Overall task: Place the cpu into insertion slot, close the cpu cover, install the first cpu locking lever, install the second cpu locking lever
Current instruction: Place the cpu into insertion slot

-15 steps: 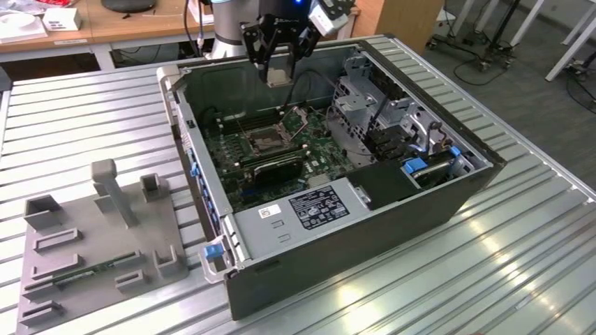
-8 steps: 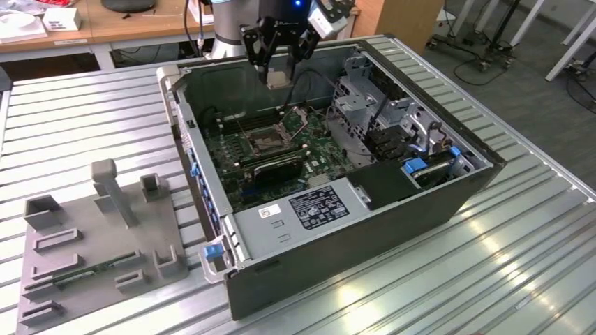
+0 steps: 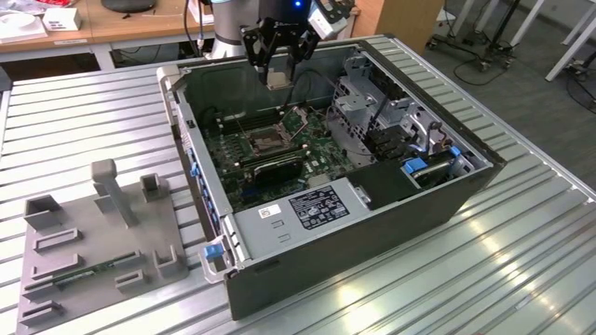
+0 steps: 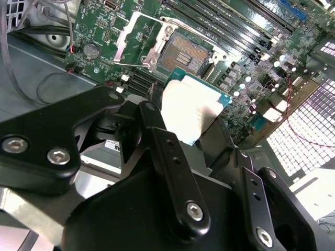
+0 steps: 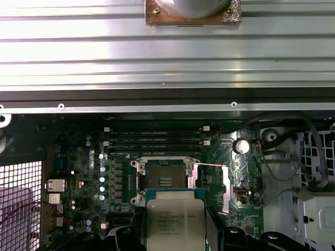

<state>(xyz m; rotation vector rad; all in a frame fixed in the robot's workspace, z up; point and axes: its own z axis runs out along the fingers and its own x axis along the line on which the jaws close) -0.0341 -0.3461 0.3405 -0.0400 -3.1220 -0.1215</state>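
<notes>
Clamping one cpu (image 5: 175, 222), gripper (image 3: 278, 75) hovers above one uncovered insertion slot (image 5: 164, 178).

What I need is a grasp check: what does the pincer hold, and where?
The pincer holds the cpu by two opposite edges, above the slot.

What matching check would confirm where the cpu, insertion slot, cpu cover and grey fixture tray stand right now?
Things:
1. cpu
2. insertion slot
3. cpu cover
4. grey fixture tray

States:
A. swung open
B. outside the computer case
C. held in the gripper
D. empty, contacts exposed

Pairs: 1-C, 2-D, 3-A, 4-B
</notes>
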